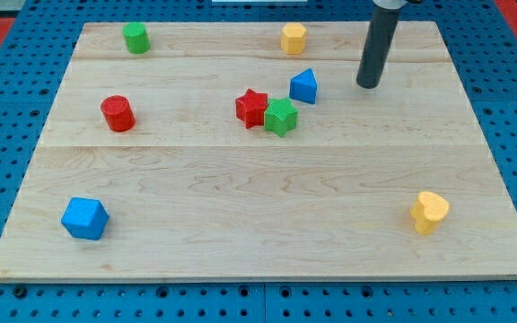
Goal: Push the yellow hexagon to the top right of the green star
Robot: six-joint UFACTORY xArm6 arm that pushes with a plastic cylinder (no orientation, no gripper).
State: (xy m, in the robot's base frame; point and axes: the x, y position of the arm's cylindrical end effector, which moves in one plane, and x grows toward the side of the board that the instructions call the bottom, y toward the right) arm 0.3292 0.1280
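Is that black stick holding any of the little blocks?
Nothing is held. My tip rests on bare board, apart from every block; nearest are the blue triangular block and yellow hexagon.

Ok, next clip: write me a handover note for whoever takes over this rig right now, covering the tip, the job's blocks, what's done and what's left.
My tip is down on the board, near the view's top right, touching no block; the blue triangular block sits to its left.
The yellow hexagon is near the top edge, above and slightly right of the green star.
The green star sits mid-board, touching the red star on its left.
Done: no contact with the hexagon at this moment.
Left: probably get behind the hexagon and push it down and rightwards, to finish up-right of the green star.
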